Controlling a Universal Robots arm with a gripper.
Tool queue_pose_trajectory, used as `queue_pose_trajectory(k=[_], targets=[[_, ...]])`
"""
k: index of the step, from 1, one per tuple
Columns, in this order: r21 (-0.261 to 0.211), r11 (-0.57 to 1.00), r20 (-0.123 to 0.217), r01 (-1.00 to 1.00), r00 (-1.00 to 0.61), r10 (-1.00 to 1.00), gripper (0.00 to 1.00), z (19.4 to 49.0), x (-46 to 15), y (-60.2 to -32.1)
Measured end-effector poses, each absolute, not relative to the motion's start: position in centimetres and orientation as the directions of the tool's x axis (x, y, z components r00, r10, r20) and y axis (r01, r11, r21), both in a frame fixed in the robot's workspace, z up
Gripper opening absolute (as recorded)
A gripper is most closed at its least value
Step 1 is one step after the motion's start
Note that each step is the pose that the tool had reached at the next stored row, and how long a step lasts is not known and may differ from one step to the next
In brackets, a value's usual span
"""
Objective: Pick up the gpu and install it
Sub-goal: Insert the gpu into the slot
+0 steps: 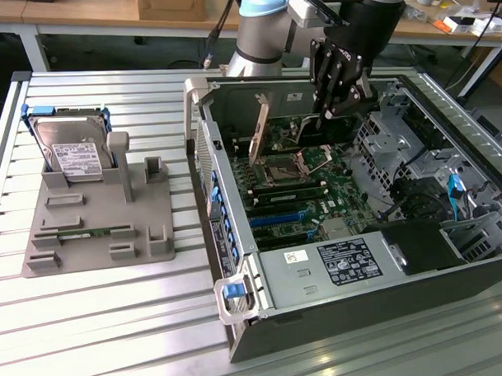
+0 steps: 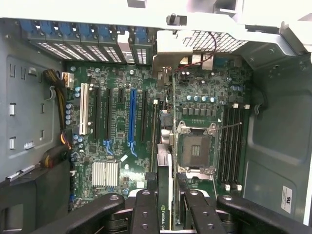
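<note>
My gripper (image 1: 337, 102) hangs inside the open computer case (image 1: 236, 238), shut on the gpu (image 1: 294, 133). The card stands on edge over the motherboard (image 1: 305, 203), and its metal bracket (image 1: 260, 126) points toward the case's rear wall. From the wrist, the black fingers (image 2: 145, 207) clamp the gpu (image 2: 164, 168) from both sides, with my gripper (image 2: 165, 192) centred on its green edge. There the card runs between the black expansion slots and the CPU socket (image 2: 195, 146), a little aside of the blue slot (image 2: 131, 117). I cannot tell whether it touches the motherboard (image 2: 117, 146).
On the slatted table stands a grey fixture (image 1: 96, 235) holding a silver hard drive (image 1: 72, 149) upright and a thin green memory stick (image 1: 83, 234). Drive cages and cables (image 1: 432, 190) crowd the case at the exterior view's right. A power supply (image 1: 336, 263) fills its near end.
</note>
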State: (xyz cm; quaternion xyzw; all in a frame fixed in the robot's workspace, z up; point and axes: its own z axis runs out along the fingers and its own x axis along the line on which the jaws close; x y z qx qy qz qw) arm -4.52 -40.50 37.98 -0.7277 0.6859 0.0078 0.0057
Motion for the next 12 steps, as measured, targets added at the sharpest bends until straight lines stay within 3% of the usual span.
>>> queue_pose_trajectory(k=[12], targets=[[0.003, -0.059, -0.018, -0.998, 0.059, -0.998, 0.26, 37.14, -4.52, -40.5]])
